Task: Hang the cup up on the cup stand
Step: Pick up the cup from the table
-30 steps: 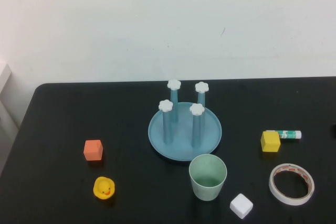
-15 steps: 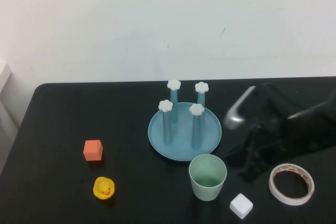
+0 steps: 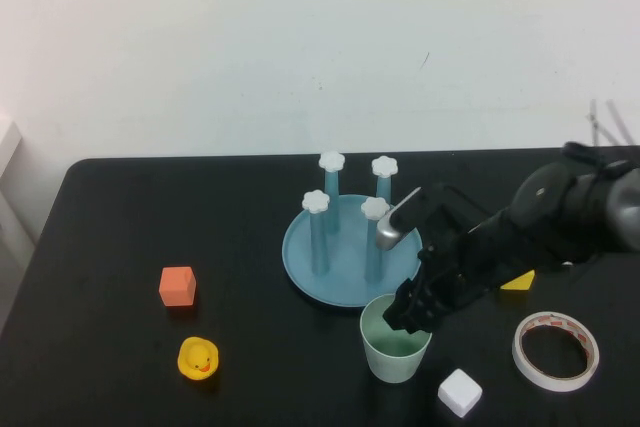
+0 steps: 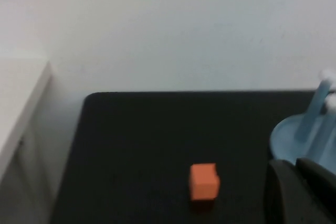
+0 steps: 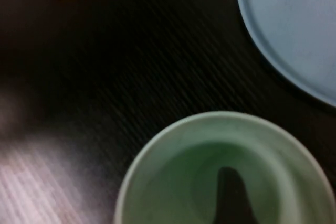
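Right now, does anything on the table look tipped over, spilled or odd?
Nothing stands out. The cup stands upright beside the cup stand, right gripper at its rim. Left gripper is held up off the table.

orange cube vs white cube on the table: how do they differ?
The orange cube lies on the robot's left side, well apart from the cup; the white cube lies close beside the cup, nearer the robot. The cubes look about the same size. The white cube sits near the right gripper; the orange one does not. Both rest on the black table.
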